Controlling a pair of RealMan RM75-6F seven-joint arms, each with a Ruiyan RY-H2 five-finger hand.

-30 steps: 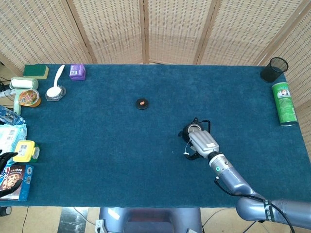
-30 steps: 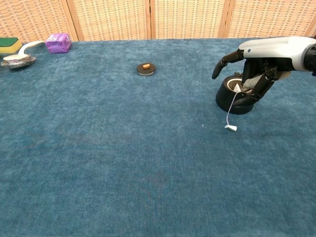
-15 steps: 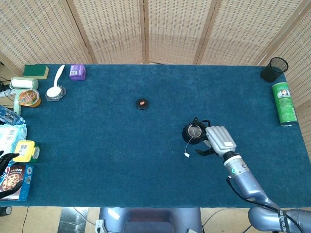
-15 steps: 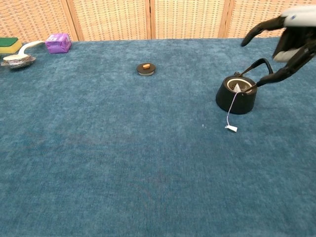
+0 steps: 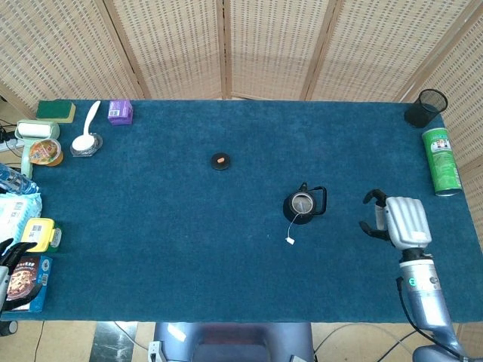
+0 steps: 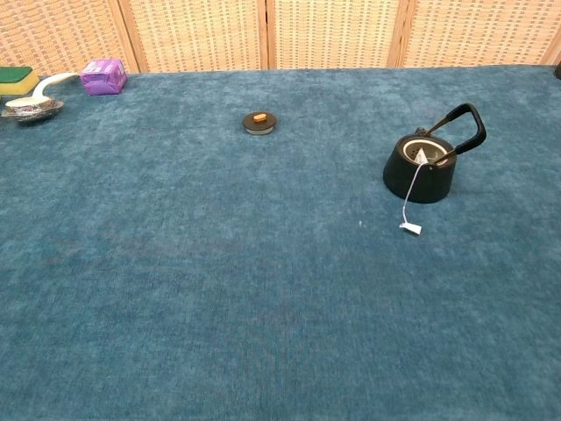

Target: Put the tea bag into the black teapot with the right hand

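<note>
Your right hand [image 5: 398, 220] holds nothing: fingers curled loosely inward, apart from everything, near the desk's right edge and well right of the black teapot [image 6: 421, 167]. The left hand [image 5: 10, 254] only just shows at the desk's left edge in the head view, can't tell how its fingers lie. The tea bag [image 6: 422, 156] sits inside the pot's open mouth, near desk centre-right. Its string [image 6: 409, 195] runs over the rim and down the front wall, w/ the paper tag [image 6: 410, 228] lying on the blue cloth [image 6: 263, 281] just in front. Job looks done imo. Risks from here: swing the arm across the pot & you could snag the string or upright handle [image 6: 465, 127], which would drag the bag out or tip the pot. The lid [image 6: 259, 123] lies well apart, toward the far edge.
</note>
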